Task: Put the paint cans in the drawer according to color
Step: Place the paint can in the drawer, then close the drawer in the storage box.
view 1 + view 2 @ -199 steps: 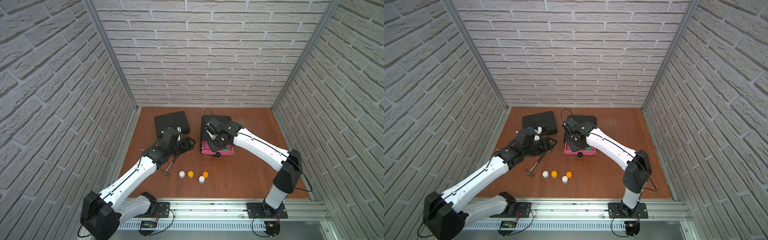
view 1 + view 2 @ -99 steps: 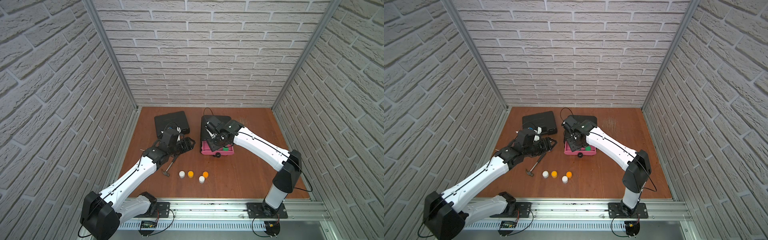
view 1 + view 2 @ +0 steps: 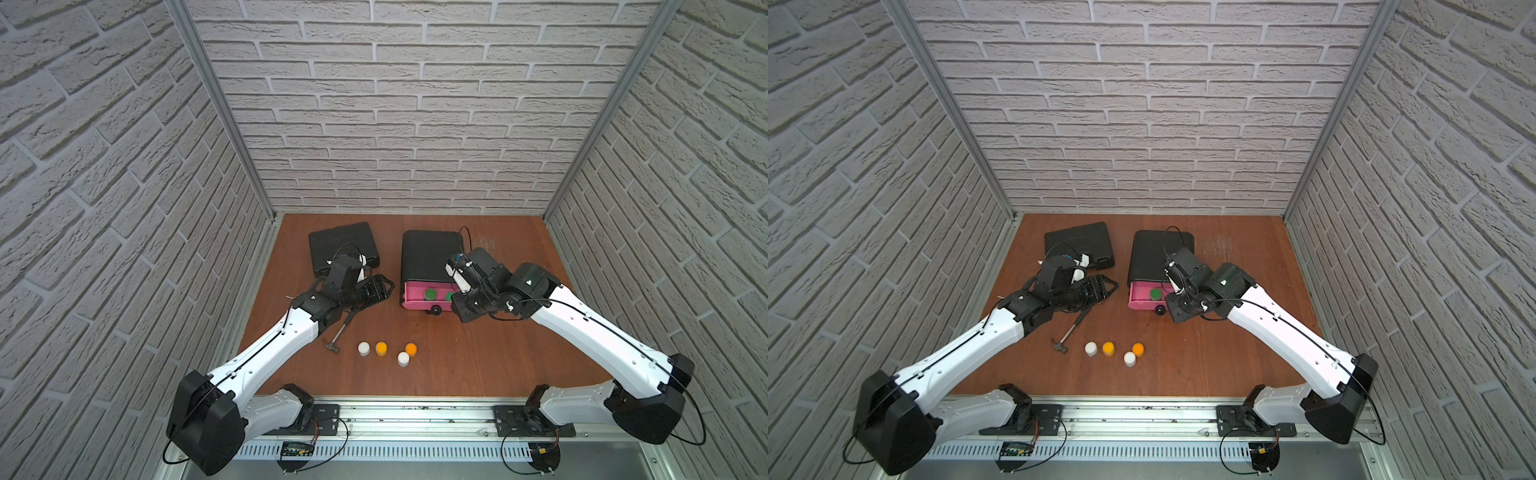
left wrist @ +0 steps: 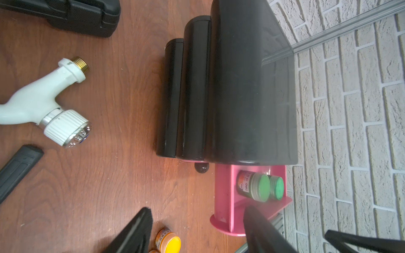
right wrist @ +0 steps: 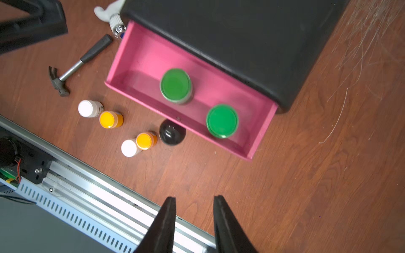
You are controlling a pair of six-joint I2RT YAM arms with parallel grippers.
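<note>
Left tool (image 4: 197, 208) and right tool (image 5: 194, 197) gape empty. The right hangs over bare bench (image 5: 306, 186), just off the open drawer (image 5: 264, 129) front edge.

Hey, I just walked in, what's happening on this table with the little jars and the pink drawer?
Small paint cans are being sorted by color into a black chest. Its pink drawer is pulled out, and both green cans stand inside. The right claw hovers near the drawer's front, open and empty. The left claw, also open and empty, points at the chest from the side. Two white cans and two orange cans stand on the table, not yet put away.
</note>
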